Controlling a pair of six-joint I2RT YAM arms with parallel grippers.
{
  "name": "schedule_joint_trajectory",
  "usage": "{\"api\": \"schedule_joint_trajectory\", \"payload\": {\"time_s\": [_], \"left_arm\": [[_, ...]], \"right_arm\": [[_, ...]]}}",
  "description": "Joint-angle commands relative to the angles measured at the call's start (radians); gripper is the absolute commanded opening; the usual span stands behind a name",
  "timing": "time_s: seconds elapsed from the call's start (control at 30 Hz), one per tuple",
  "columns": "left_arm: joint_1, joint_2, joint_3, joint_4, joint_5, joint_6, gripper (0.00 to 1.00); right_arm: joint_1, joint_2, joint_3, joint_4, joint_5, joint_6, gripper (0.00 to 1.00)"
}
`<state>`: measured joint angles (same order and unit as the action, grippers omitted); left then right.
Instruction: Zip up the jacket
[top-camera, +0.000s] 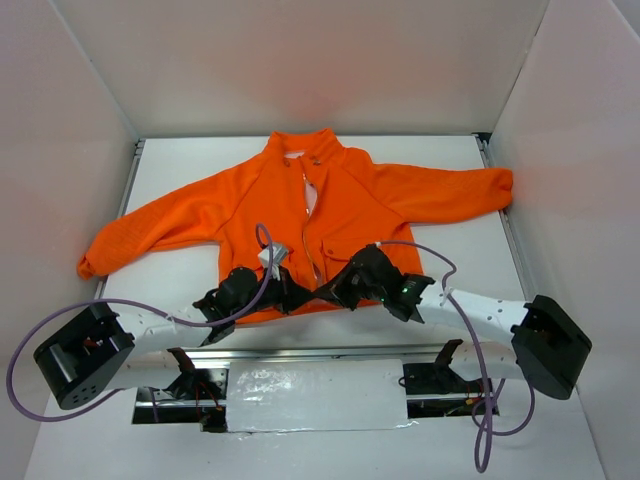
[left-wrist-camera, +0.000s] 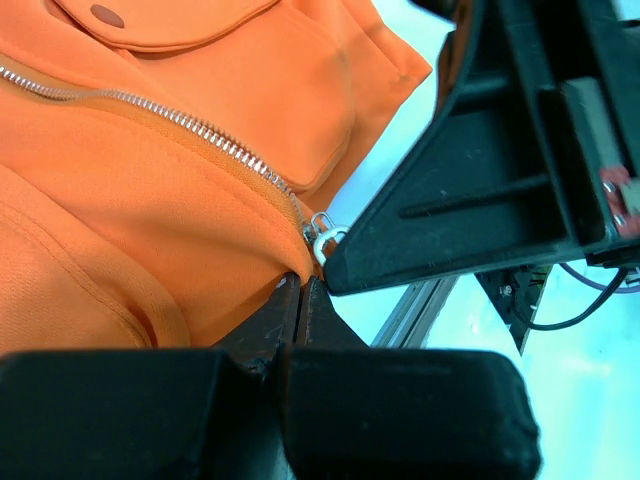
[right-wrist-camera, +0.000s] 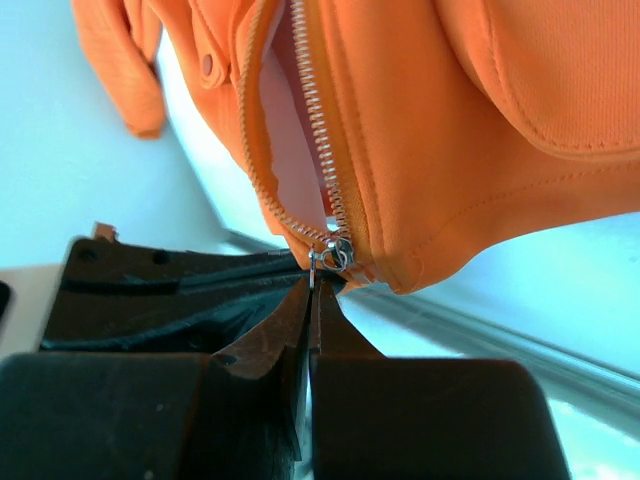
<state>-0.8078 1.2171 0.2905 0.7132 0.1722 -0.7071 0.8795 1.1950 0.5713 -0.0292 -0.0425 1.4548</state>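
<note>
Near edge, centre: jacket (top-camera: 300, 210) lies flat, hem (left-wrist-camera: 215, 300) toward the arms, collar (top-camera: 312, 146) toward the far edge.
Left gripper (left-wrist-camera: 300, 288): clamped on the hem.
Right gripper (right-wrist-camera: 312, 290): pinching the zipper pull (right-wrist-camera: 318, 262).
Technique: keep the hem taut and draw the pull straight toward the far edge.
Room: tabletop (top-camera: 180, 165) ends at the collar, with the sleeves nearing the side edges.

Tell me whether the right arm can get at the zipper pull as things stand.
Likely yes: the right gripper is at the zipper pull at the jacket hem, its fingers seemingly closed on the tab. The left gripper pinches the hem beside it and does not block the way.
</note>
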Motion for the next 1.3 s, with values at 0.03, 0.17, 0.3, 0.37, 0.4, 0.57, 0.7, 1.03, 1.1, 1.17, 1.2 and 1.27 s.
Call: {"api": "schedule_joint_trajectory", "payload": {"time_s": [0.03,0.17,0.3,0.37,0.4,0.57,0.7,1.03,1.1,1.17,1.2,1.27], "left_arm": [[-0.024,0.005,-0.024,0.057,0.073,0.02,0.0],[-0.031,0.016,-0.042,0.081,0.073,0.02,0.0],[-0.047,0.019,-0.053,0.092,0.062,0.017,0.0],[-0.053,0.021,-0.062,0.097,0.049,0.021,0.0],[-0.059,0.021,-0.065,0.098,0.047,0.02,0.0],[-0.091,0.025,-0.088,0.103,0.006,0.015,0.0],[-0.125,0.022,-0.1,0.091,-0.045,0.018,0.0],[-0.192,0.084,-0.123,0.147,-0.112,0.028,0.0],[-0.203,0.116,-0.123,0.167,-0.119,0.024,0.0],[-0.223,0.137,-0.123,0.186,-0.128,0.014,0.0],[-0.229,0.14,-0.125,0.189,-0.134,0.011,0.0],[-0.251,0.144,-0.125,0.187,-0.149,0.008,0.0]], "right_arm": [[-0.08,0.032,-0.033,0.106,-0.095,0.151,0.0],[-0.094,0.045,-0.064,0.21,-0.143,0.223,0.0],[-0.102,0.014,-0.057,0.201,-0.138,0.288,0.0],[-0.111,-0.002,-0.063,0.207,-0.151,0.337,0.0],[-0.114,-0.003,-0.059,0.195,-0.16,0.373,0.0],[-0.126,0.018,-0.051,0.137,-0.221,0.498,0.0],[-0.129,0.022,-0.05,0.057,-0.223,0.596,0.0],[-0.171,0.047,-0.042,0.152,-0.244,0.788,0.0],[-0.206,0.096,-0.019,0.178,-0.269,0.791,0.0],[-0.229,0.144,0.036,0.158,-0.275,0.776,0.0],[-0.234,0.159,0.054,0.149,-0.283,0.768,0.0],[-0.247,0.199,0.11,0.137,-0.31,0.753,0.0]]}}
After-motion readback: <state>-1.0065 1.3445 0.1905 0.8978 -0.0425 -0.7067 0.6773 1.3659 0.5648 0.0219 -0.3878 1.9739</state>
